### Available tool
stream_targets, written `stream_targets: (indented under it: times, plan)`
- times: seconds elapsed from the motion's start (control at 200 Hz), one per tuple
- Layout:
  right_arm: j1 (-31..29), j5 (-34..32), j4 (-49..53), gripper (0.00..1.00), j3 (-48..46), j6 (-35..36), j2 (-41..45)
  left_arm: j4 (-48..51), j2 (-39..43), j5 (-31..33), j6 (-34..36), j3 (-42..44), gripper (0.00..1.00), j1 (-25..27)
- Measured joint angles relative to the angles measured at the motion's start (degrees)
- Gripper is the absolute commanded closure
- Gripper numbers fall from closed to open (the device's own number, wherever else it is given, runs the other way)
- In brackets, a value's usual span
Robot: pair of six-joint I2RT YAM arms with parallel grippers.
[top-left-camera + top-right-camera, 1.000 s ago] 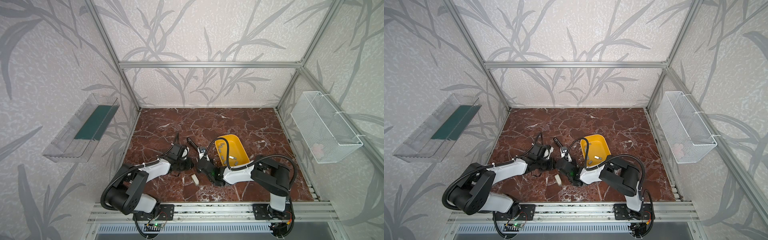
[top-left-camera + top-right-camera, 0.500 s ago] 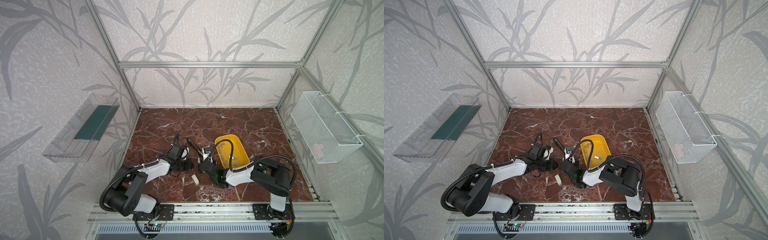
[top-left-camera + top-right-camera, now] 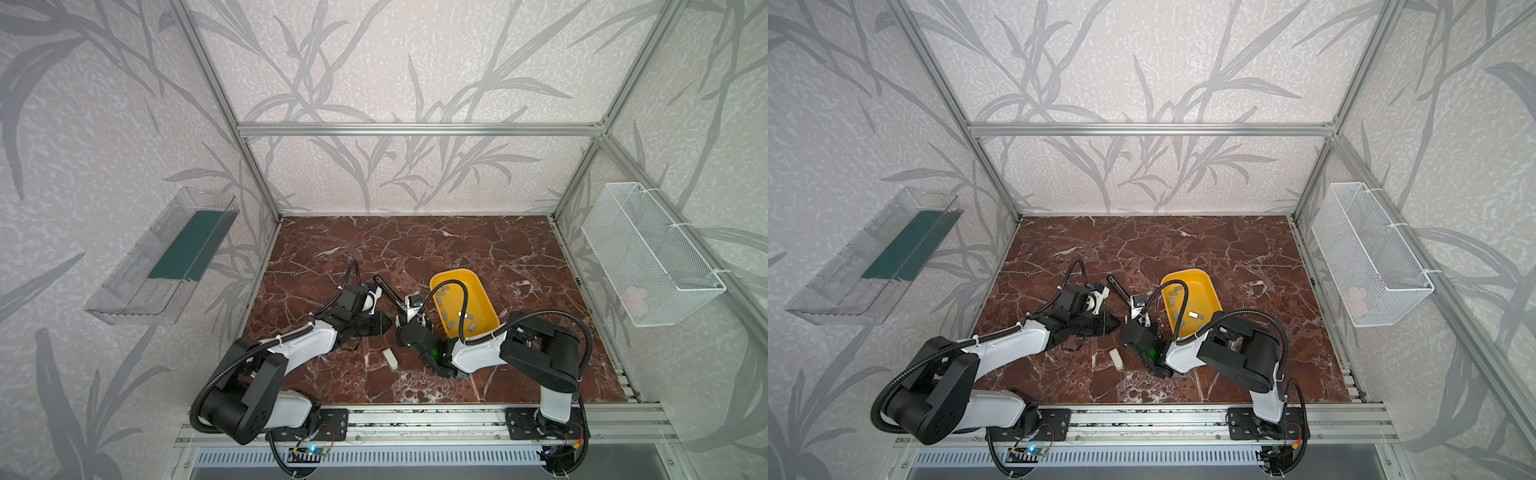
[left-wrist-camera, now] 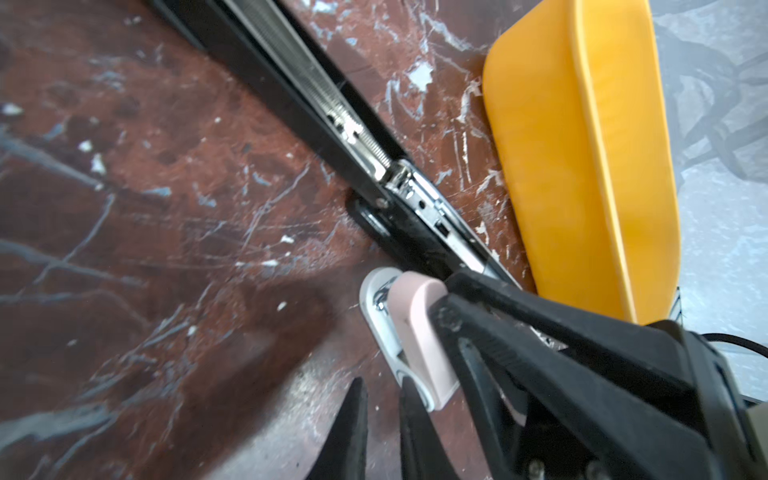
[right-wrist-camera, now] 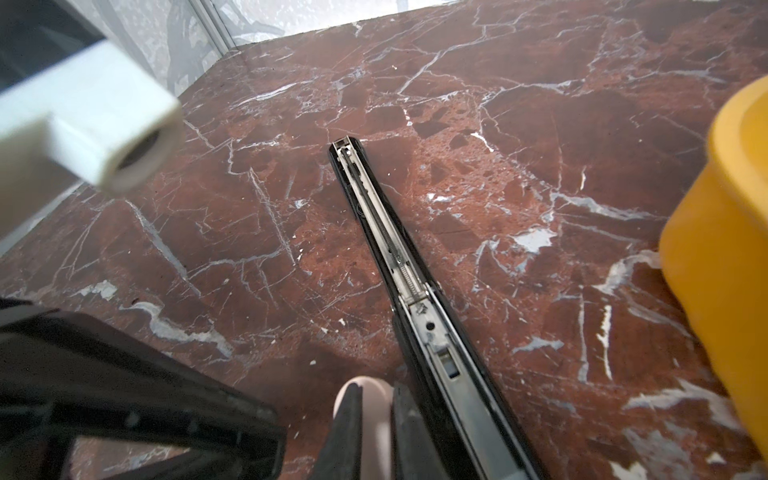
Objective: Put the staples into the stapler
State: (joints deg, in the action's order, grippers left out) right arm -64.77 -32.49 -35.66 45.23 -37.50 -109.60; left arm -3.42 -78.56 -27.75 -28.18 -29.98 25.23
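A: Top views first. Where are the staples?

B: The staples (image 3: 452,322) lie loose as grey strips in the yellow tray (image 3: 487,305). That is at about 2 o'clock from the spot where the two grippers meet. Both top views show them, one strip glinting (image 3: 1196,316).

A: And the stapler?

B: The black stapler (image 3: 388,291) lies opened out flat on the marble table (image 3: 457,241). It runs off toward 11 o'clock from the right gripper (image 3: 403,321). The left gripper (image 3: 386,325) points in from 9 o'clock. A small white block (image 3: 390,359) lies at 6 o'clock of them, apart.

A: The left wrist view?

B: The left gripper's fingers (image 4: 353,432) are clenched nearly together and empty. Just past them the right gripper grasps a pink mini stapler (image 4: 415,332) with a white base. It sits just beside the black stapler's bare metal channel, and the tray's wall is near.

A: The right wrist view?

B: The right jaws are clamped on the pink mini stapler (image 5: 376,407). The black stapler lies alongside with its spring rail showing, and the tray is off to one side.
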Motion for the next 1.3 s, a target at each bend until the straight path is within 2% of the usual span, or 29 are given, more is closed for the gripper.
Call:
stream_targets:
  times: [0.33, 0.525, 0.696, 0.786, 0.891, 1.086, 1.301]
  plan:
    - [0.0, -0.7, -1.1, 0.84, -0.1, -1.7, -1.0, -2.6, -3.5, 0.9, -0.3, -3.5, 0.81, 0.9]
    - [0.0, 0.1, 1.9, 0.76, 0.4, 0.4, 0.7, -1.2, -0.9, 5.1, -0.6, -3.4, 0.79, 0.9]
    - [0.0, 1.6, 12.6, 0.71, 3.2, 4.0, 4.1, -0.9, 6.6, 13.1, -2.9, -3.3, 0.69, 0.3]
    - [0.0, 1.7, 18.3, 0.66, 4.5, 5.9, 6.3, -0.5, 9.1, 16.4, -3.8, -3.3, 0.55, -0.3]
    - [0.0, 1.3, 23.1, 0.59, 4.7, 7.8, 9.8, -0.1, 10.4, 19.2, -5.6, -3.3, 0.45, -0.9]
    - [0.2, 0.7, 27.3, 0.57, 1.7, 9.3, 16.3, 0.0, 7.6, 20.6, -8.7, -4.5, 0.42, -1.1]
    - [0.7, 3.7, 30.8, 0.49, -0.7, 10.2, 14.4, -1.4, 2.1, 20.1, -10.0, -6.7, 0.41, -1.1]
